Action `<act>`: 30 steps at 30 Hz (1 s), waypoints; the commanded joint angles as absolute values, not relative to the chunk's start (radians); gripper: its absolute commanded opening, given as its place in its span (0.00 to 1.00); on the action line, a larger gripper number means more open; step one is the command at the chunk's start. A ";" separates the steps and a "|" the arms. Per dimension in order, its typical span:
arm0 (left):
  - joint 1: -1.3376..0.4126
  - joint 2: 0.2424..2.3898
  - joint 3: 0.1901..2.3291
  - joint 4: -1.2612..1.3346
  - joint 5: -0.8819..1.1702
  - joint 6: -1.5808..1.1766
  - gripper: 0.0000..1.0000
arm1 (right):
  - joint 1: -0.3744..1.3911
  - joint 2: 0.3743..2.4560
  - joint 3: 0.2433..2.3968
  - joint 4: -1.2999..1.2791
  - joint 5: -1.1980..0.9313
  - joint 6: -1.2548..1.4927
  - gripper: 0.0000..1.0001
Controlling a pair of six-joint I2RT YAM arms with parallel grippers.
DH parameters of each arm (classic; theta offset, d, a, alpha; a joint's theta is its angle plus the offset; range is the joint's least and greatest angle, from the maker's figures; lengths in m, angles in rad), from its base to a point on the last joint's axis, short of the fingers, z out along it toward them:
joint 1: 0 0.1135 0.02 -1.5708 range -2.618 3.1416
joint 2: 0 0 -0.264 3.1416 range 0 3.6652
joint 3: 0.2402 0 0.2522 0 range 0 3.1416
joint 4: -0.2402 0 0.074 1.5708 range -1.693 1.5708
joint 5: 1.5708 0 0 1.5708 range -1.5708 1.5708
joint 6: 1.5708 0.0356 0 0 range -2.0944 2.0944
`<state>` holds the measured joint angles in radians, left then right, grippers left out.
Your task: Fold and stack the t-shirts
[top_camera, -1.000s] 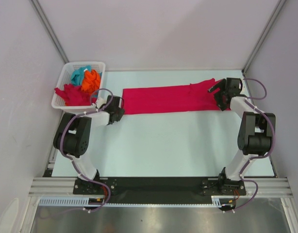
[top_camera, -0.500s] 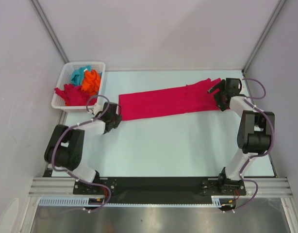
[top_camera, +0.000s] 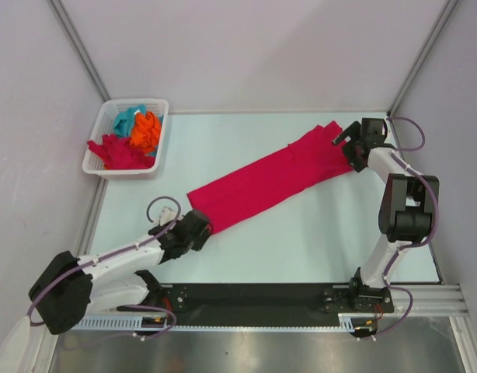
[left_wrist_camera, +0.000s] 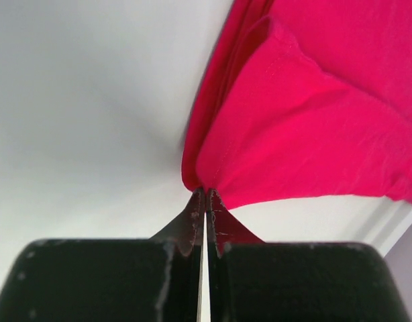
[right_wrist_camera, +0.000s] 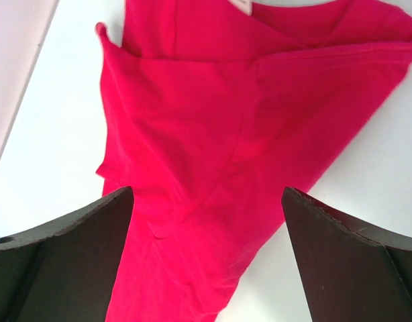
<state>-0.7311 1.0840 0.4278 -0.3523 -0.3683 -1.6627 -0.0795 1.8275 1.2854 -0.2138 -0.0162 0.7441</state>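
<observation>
Left gripper (left_wrist_camera: 206,194) clamps shut on the red t-shirt (top_camera: 262,180); right gripper (right_wrist_camera: 207,196) gapes wide, seemingly above it.

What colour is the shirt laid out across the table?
The shirt is plain crimson red, with no pattern. The top external view shows it best.

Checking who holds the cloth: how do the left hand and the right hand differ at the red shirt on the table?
The left hand is shut, pinching an edge of the red shirt; the right hand stands wide open, gripping nothing. The left hand is at the shirt's near left end; the right hand is at its far right end. Both are at the same long, laid-out shirt.
</observation>
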 commanded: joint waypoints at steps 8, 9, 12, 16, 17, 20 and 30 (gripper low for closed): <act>-1.066 1.140 0.646 -0.738 -0.460 -1.852 0.59 | -0.094 1.839 1.310 -0.265 -0.002 0.686 1.00; -1.065 1.128 0.661 -0.759 -0.468 -1.827 0.84 | -0.097 1.839 1.315 -0.268 -0.002 0.684 1.00; -1.065 1.030 0.741 -0.837 -0.584 -1.674 1.00 | -0.104 1.835 1.345 -0.291 -0.023 0.667 1.00; -1.013 0.876 0.863 -0.301 -0.590 -0.714 1.00 | -0.107 1.796 1.364 -0.311 -0.041 0.637 1.00; -0.899 0.893 0.886 -0.220 -0.474 -0.613 1.00 | -0.107 1.790 1.361 -0.314 -0.041 0.632 1.00; -0.673 1.103 1.087 -0.196 -0.065 -0.413 0.96 | -0.123 1.752 1.350 -0.325 -0.048 0.630 1.00; -0.630 2.008 1.936 -0.515 0.270 0.009 0.77 | -0.134 1.624 1.132 -0.166 -0.104 0.704 1.00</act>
<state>-0.6323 1.7145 1.6798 -0.2897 0.1394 -0.1932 -0.1398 1.6535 1.1648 -0.2588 -0.0650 0.6807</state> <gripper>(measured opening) 0.816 0.995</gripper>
